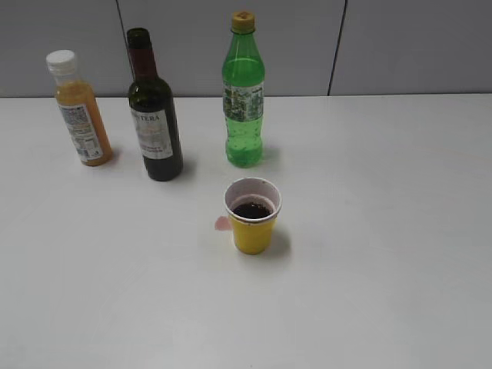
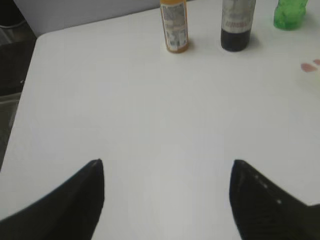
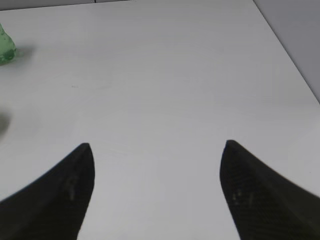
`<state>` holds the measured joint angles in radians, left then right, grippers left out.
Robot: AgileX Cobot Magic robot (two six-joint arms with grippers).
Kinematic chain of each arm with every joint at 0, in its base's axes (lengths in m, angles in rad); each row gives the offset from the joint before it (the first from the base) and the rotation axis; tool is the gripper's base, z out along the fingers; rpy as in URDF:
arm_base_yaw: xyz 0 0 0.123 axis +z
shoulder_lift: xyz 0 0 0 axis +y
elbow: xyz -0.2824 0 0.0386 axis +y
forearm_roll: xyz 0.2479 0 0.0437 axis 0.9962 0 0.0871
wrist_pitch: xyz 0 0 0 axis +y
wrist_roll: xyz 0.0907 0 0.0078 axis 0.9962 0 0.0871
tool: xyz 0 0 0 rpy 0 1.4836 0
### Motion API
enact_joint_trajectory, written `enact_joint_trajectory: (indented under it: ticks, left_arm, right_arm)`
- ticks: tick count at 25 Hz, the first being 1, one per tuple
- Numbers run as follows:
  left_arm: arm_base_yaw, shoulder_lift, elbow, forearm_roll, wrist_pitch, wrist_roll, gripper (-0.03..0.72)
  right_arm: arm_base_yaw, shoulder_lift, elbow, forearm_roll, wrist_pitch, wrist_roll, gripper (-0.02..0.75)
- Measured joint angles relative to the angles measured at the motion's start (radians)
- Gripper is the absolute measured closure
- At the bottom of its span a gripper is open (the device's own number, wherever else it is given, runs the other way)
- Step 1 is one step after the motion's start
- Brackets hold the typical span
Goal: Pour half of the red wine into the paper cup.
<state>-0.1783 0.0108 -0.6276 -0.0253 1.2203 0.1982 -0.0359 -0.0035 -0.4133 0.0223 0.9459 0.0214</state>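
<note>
The dark red wine bottle (image 1: 154, 115) stands upright and uncapped on the white table, left of centre; its lower part also shows in the left wrist view (image 2: 236, 25). The yellow paper cup (image 1: 252, 216) stands in front of it near the middle and holds dark red wine (image 1: 252, 210). A small pink spill (image 1: 222, 224) lies at the cup's left, also seen in the left wrist view (image 2: 309, 66). My left gripper (image 2: 167, 165) is open and empty over bare table. My right gripper (image 3: 156, 146) is open and empty. Neither gripper shows in the exterior view.
An orange juice bottle (image 1: 79, 109) with a white cap stands at the far left, also in the left wrist view (image 2: 174, 25). A green soda bottle (image 1: 244, 92) stands behind the cup, its base in the right wrist view (image 3: 5, 47). The table's left edge (image 2: 25, 95) shows.
</note>
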Motion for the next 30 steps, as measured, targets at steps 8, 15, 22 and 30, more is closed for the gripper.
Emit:
enact_joint_trajectory:
  ticks: [8,15,22,30]
  left_arm:
    - [0.0,-0.017,0.067,-0.003,0.007,0.002,0.099]
    - [0.0,-0.017,0.07,-0.021,-0.023,0.002,0.1]
    - [0.0,-0.017,0.112,-0.034,-0.14,0.002,0.101]
    - [0.0,-0.017,0.119,-0.041,-0.16,0.002,0.101]
  right_arm:
    - [-0.001,0.0,0.001,0.001,0.0,0.0,0.148]
    - [-0.001,0.0,0.001,0.001,0.0,0.0,0.148]
    - [-0.001,0.0,0.001,0.001,0.0,0.0,0.148]
    - [-0.001,0.0,0.001,0.001,0.0,0.0,0.148]
